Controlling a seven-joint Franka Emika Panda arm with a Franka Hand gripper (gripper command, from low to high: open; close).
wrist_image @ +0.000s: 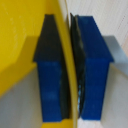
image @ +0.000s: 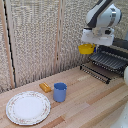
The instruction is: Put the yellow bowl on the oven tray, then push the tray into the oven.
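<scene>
A white-grey boxy grabber (image: pixel 88 45) with blue finger pads (wrist_image: pixel 95 70) carries a bright-yellow shallow round dish (image: pixel 86 49) above pale wooden bench planks (image: pixel 95 102), where a blue cup (image: pixel 60 92), small orange block (image: pixel 45 87), floral-rimmed white plate (image: pixel 28 107) and dark ribbed metal baking sheet (image: pixel 109 61) sit

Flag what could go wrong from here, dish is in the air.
1. The gripper pinches the yellow dish only by its thin rim between the blue fingers; it could pivot or slip.
2. The dish hangs short of the baking sheet, near its edge on the exterior view's left; released here, it might land on the wooden table.
3. Lowering carelessly could knock the dish against the ribbed tray.
</scene>
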